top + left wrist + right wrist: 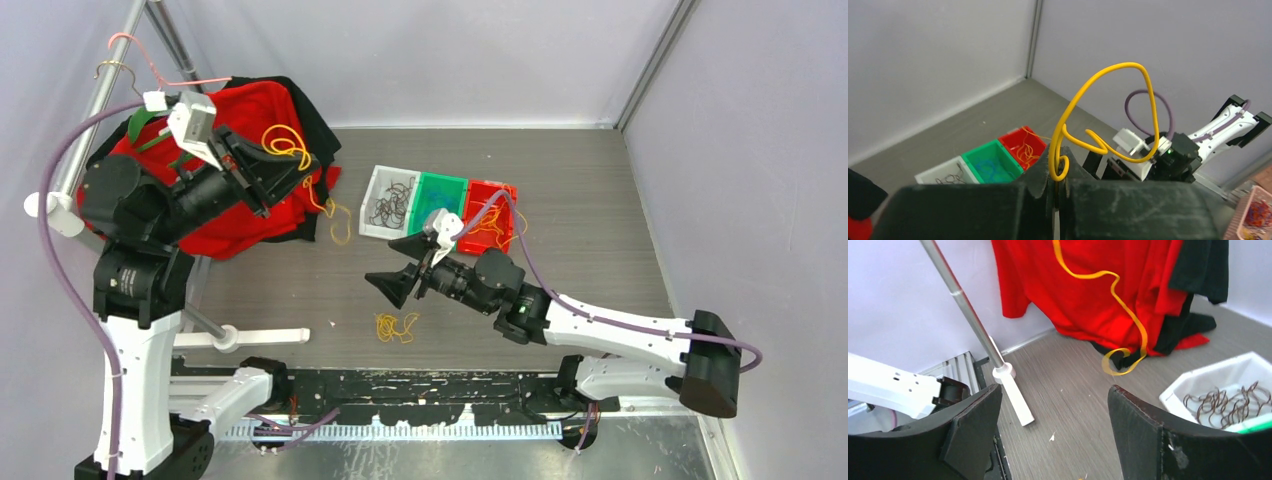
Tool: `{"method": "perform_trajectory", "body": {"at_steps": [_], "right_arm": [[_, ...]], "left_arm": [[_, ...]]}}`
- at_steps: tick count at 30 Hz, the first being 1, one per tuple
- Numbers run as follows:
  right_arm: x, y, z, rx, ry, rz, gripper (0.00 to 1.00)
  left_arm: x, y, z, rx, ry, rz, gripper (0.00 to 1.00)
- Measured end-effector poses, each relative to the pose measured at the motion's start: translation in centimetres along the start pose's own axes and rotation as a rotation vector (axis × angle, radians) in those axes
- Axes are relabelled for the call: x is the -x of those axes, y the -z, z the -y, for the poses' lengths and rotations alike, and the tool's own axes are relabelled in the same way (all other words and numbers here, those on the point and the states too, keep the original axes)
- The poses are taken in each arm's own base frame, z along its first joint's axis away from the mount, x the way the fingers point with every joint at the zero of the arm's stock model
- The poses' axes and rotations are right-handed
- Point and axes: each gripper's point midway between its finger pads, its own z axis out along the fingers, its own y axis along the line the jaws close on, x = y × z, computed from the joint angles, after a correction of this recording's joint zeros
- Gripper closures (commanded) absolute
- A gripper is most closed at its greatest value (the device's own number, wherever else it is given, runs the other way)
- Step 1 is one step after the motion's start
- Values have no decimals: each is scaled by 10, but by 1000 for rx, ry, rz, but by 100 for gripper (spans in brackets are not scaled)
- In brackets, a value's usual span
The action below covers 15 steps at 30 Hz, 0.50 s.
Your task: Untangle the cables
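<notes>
My left gripper (297,162) is raised at the far left, in front of the red garment, and is shut on a yellow cable (283,142). In the left wrist view the cable (1128,67) loops up out of the closed jaws (1058,172). Its lower end hangs free above the table (341,232), and it shows before the cloth in the right wrist view (1128,315). My right gripper (400,265) hovers over mid-table, open and empty (1053,410). A small yellow cable tangle (395,327) lies on the table near it.
Three bins stand at the back centre: a white one (372,195) with dark cables (1228,402), a green one (443,180) with blue cables, a red one (505,190) with yellow cables. A red and black garment (250,110) hangs on a metal rack (110,80).
</notes>
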Motion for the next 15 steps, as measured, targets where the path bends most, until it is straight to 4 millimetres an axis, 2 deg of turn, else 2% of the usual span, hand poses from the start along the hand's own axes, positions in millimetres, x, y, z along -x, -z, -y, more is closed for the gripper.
{"method": "perform_trajectory", "body": {"at_steps": [3, 7, 10, 15], "right_arm": [[23, -1, -9, 39, 51, 14, 18], [34, -13, -14, 65, 115, 0, 18], [30, -28, -14, 72, 159, -23, 18], [9, -52, -11, 74, 197, -76, 22]], "left_arm": [[-20, -2, -2, -13, 71, -47, 100], [-32, 0, 3, -39, 131, -77, 100], [-38, 1, 4, -50, 158, -92, 100], [-53, 2, 4, -53, 201, -121, 100]]}}
